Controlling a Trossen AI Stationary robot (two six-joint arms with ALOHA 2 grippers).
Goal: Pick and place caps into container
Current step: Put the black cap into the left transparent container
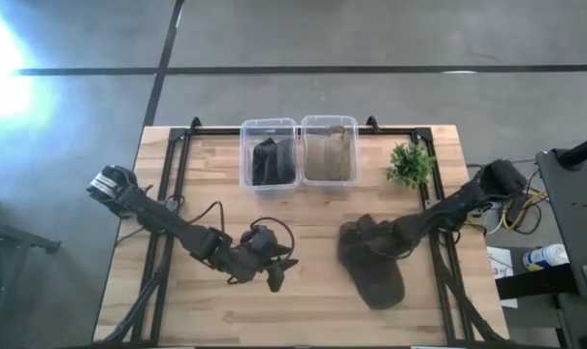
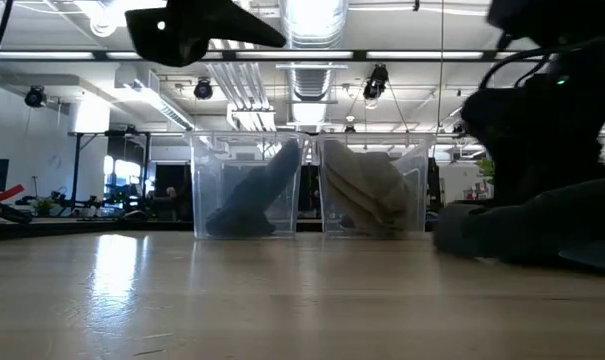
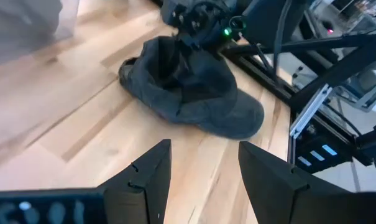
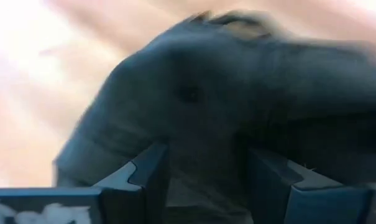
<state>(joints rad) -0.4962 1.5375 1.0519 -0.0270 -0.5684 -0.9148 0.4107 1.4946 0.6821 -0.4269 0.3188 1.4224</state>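
One dark olive-charcoal cap point(image 1: 373, 264) lies on the table right of centre, with its brim toward the near edge; it also shows in the left wrist view point(image 3: 188, 93) and the low view point(image 2: 542, 235). My right gripper point(image 1: 378, 240) is down at the cap's crown, fingers open, with fabric filling the gap between them point(image 4: 203, 180). My left gripper point(image 1: 274, 274) hovers open over bare wood left of the cap point(image 3: 203, 180). Two clear bins stand at the far edge: the left bin point(image 1: 271, 155) holds dark caps and the right bin point(image 1: 329, 150) holds tan caps. My right gripper comes at the cap's crown point(image 4: 200, 124) slanting down from the table's right, one open finger point(image 4: 147, 177) on either side of the fabric. The cap rests on the table. Whether the fingers touch the cloth, I cannot tell.
A small green plant point(image 1: 410, 163) stands right of the bins, close to the right arm. Black frame rails point(image 1: 169, 184) run along the table's left, right and far edges. Bare wood lies between the bins and both grippers.
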